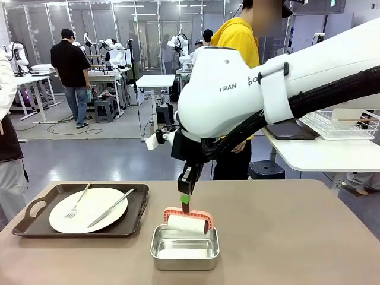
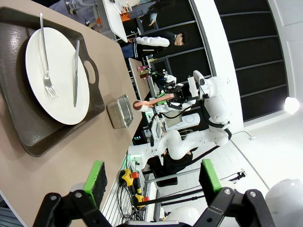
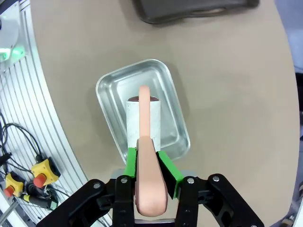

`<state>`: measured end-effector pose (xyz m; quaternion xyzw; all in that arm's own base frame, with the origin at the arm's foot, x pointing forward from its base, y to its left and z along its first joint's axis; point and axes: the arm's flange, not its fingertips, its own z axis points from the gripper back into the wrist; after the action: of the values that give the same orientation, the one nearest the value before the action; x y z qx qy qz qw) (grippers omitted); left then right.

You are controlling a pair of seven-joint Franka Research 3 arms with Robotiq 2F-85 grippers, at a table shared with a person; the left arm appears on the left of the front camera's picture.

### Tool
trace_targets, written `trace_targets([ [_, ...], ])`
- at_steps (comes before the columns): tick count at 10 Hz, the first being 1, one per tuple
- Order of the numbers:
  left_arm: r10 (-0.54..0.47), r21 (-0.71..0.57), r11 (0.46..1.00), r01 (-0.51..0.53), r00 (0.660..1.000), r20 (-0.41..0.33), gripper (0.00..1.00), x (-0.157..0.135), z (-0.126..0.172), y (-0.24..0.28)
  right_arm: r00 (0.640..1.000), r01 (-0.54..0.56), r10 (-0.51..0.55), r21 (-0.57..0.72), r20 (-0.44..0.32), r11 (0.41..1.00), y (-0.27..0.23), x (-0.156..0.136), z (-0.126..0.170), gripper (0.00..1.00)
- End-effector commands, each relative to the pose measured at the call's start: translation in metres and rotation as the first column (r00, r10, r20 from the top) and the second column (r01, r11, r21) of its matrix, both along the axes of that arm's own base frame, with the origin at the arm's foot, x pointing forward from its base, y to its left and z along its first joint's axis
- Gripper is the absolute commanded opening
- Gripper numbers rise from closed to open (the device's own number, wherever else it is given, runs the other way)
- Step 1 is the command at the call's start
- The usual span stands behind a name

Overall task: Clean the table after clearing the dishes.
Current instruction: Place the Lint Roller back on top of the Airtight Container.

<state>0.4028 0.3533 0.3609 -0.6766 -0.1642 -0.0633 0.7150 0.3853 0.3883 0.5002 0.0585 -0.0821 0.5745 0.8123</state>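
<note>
**rollerfan:** How would you play this step? Left to right: the left gripper [image 2: 151, 177] hangs by the near-left part of the table [image 1: 285, 237], fingers wide apart with nothing between them. The right gripper [image 1: 185, 200] is clamped on the pink handle of the lint roller [image 1: 189, 223], right over the steel pan [image 1: 184, 261] at near centre.

**tabletop_tim:** I'd lift it straight up until the white roll clears the pan's rim. No sideways drag, or the pan probably skates along with it. Then lay the roll flat, axis level with the top, so the whole width bites. The tray [image 1: 138, 205] isn't cleared yet, so my guess is to start on the bare stretch to the right and stay off the left until that's gone.

**rollerfan:** And what's in what?

**tabletop_tim:** 3 holders.
- **Left:** the dark brown tray with cut-out handles holds 1 round white plate [image 1: 95, 205]. The fork [image 1: 77, 205] is on the plate's left part and the knife [image 1: 111, 208] on its right, both slanted.
- **Centre:** the pan has nothing in it but the roller's roll, at about rim height. Can't tell if it touches the bottom.
- **Far right:** on a white side table [image 1: 320, 155] there's a white wire basket [image 1: 332, 127], contents too small to make out.
</note>
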Motion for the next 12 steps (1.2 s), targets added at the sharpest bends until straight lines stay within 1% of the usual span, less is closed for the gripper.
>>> trace_targets([
  [1, 0.001, 0.008, 1.000, -0.001, 1.000, 0.001, 1.00, -0.004, 0.000, 0.000, 1.000, -0.005, 0.005, 0.042, 0.006, 0.999, 0.003, 0.000, 0.005, 0.23],
  [2, 0.001, 0.008, 1.000, -0.001, 1.000, 0.001, 1.00, -0.004, 0.000, 0.000, 1.000, 0.000, 0.000, 0.000, 0.000, 1.000, 0.000, 0.000, 0.000, 0.23],
  [6, 0.001, 0.008, 1.000, -0.001, 1.000, 0.001, 1.00, -0.004, 0.000, 0.000, 1.000, 0.000, 0.000, 0.003, -0.002, 1.000, 0.001, 0.001, -0.001, 0.23],
  [7, 0.001, 0.008, 1.000, -0.001, 1.000, 0.001, 1.00, -0.004, 0.000, 0.000, 0.998, -0.065, 0.065, 0.010, -0.024, 0.998, 0.000, 0.001, -0.010, 0.23],
  [9, 0.001, 0.008, 1.000, -0.001, 1.000, 0.001, 1.00, -0.004, 0.000, 0.000, 0.989, -0.129, 0.129, 0.000, -0.067, 0.992, -0.002, 0.006, -0.030, 0.23],
  [12, 0.001, 0.008, 1.000, -0.001, 1.000, 0.001, 1.00, -0.004, 0.000, 0.000, 0.977, -0.198, 0.201, 0.057, -0.064, 0.979, -0.004, 0.020, -0.046, 0.23],
])
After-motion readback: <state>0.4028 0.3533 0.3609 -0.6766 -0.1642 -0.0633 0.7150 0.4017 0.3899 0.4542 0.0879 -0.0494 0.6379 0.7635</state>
